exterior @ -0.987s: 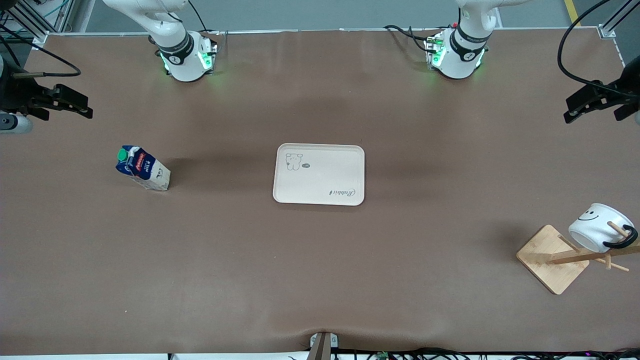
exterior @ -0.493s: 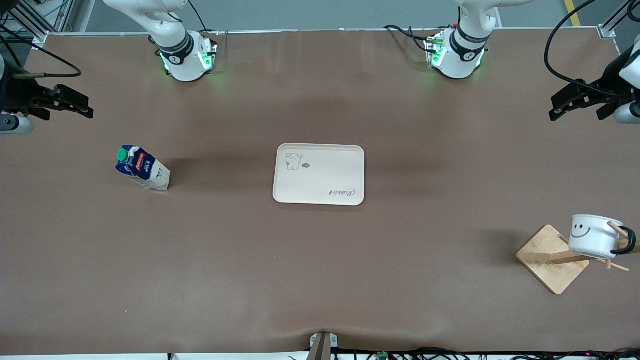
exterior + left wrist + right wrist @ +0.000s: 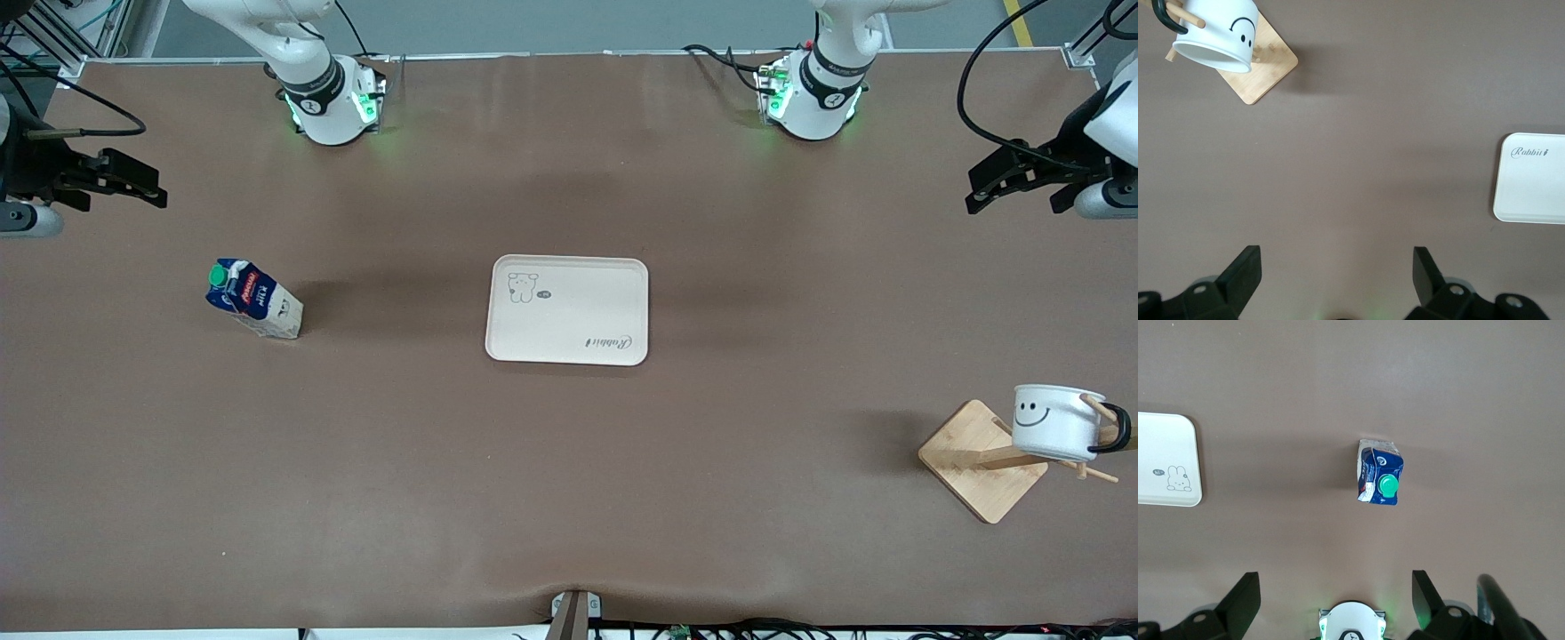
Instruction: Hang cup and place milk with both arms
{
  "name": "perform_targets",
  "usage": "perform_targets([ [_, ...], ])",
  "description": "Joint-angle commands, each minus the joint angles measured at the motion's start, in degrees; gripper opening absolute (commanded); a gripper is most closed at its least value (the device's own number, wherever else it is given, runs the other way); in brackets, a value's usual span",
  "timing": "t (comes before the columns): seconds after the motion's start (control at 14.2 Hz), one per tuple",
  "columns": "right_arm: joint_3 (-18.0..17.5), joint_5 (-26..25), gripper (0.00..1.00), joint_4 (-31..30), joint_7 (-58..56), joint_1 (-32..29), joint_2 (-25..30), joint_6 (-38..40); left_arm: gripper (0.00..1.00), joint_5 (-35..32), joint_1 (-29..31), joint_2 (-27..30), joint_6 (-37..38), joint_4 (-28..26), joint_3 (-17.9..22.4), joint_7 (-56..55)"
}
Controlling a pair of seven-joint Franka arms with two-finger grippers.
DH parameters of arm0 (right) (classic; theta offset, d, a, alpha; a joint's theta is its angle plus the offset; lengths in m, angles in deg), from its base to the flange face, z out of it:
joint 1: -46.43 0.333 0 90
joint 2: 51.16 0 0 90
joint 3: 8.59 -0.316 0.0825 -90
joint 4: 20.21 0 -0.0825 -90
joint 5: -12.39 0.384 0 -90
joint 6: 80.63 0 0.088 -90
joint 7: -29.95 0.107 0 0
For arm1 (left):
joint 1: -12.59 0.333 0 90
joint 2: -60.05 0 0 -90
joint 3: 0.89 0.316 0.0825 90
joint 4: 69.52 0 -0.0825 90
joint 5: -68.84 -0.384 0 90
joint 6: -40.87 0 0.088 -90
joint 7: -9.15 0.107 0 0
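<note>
The white cup (image 3: 1056, 422) with the smiley face hangs by its black handle on a peg of the wooden rack (image 3: 978, 462), near the left arm's end of the table. In the left wrist view the cup (image 3: 1215, 37) shows apart from my left gripper (image 3: 1337, 273). That left gripper (image 3: 987, 185) is open and empty over bare table. The milk (image 3: 253, 300) stands upright toward the right arm's end. My right gripper (image 3: 147, 182) hovers open and empty over that end's edge. The right wrist view shows the milk (image 3: 1379, 472) well clear of the right gripper (image 3: 1336, 597).
A cream tray (image 3: 567, 309) with a rabbit print lies at the table's middle, nothing on it. It also shows as the tray (image 3: 1531, 177) and the tray (image 3: 1168, 457) in the wrist views. Both arm bases glow green; cables run along the table's ends.
The cup has swung from tilted to hanging level on its peg. The left gripper has drifted inward over the table. The right gripper has barely moved.
</note>
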Motion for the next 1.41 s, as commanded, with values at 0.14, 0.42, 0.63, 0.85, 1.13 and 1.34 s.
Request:
perform_targets([
  [0.14, -0.32, 1.53, 1.0, -1.4, -0.93, -1.78, 1.59, 0.59, 1.0, 0.43, 0.31, 1.66, -0.71, -1.16, 0.38, 0.24],
  [0.42, -0.32, 1.53, 1.0, -1.31, -0.93, -1.78, 1.59, 0.51, 1.0, 0.17, 0.39, 0.78, -0.71, 0.87, 0.64, -0.29],
  [0.63, -0.41, 1.53, 1.0, -1.31, -0.84, -1.78, 1.59, 0.59, 1.0, -1.24, 0.3, 0.34, -0.71, 0.87, 0.2, -0.9],
  [0.85, -0.32, 1.53, 1.0, -1.31, -0.93, -1.78, 1.59, 0.59, 1.0, -1.24, 0.22, 0.25, -0.54, 0.95, 0.38, -1.52],
  [1.13, -0.32, 1.53, 1.0, -1.31, -0.84, -1.78, 1.59, 0.59, 1.0, -1.15, 0.22, -0.1, -0.36, 0.87, 0.38, -3.71],
  [1.34, -0.32, 1.53, 1.0, -1.31, -0.93, -1.78, 1.59, 0.68, 1.0, -1.24, 0.13, -0.01, 0.87, 0.87, 0.03, -5.04],
])
